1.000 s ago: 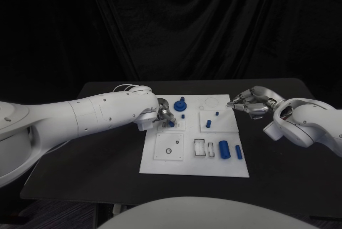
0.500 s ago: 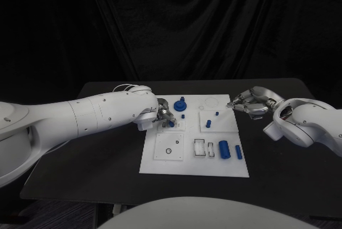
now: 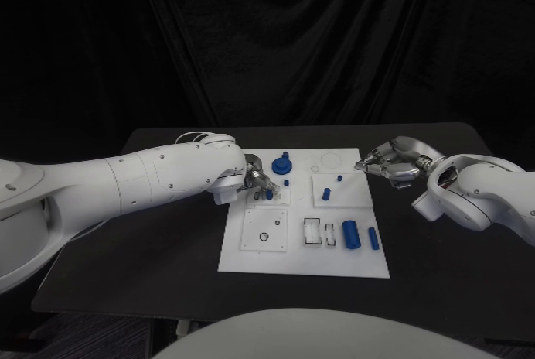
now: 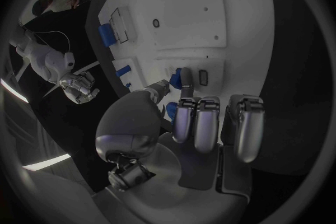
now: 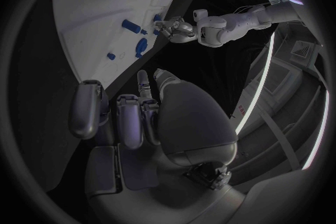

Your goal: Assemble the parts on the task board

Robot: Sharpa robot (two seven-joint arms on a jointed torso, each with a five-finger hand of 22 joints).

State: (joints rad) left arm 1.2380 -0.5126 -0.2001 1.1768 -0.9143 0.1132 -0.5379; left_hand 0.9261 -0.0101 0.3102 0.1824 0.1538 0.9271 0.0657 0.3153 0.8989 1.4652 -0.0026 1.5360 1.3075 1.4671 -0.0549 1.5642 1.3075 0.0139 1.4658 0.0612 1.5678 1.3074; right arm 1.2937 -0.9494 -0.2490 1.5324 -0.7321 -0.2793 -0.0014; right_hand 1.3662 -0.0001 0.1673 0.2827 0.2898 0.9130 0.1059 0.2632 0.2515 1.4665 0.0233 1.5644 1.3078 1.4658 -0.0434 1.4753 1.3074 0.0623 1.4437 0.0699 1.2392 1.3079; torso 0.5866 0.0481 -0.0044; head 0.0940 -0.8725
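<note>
One small blue part point(image 3: 267, 193) is pinched by the left hand point(image 3: 254, 181) over the task board point(image 3: 267, 254), near its far left corner, seemingly to be seated there. Kept clear beside the board's far right edge, the right hand point(image 3: 386, 165) is curled in on nothing.

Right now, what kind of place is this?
Probably a robot test lab: a black table before a dark curtain, with a white task board of blue parts between two robot arms.
</note>
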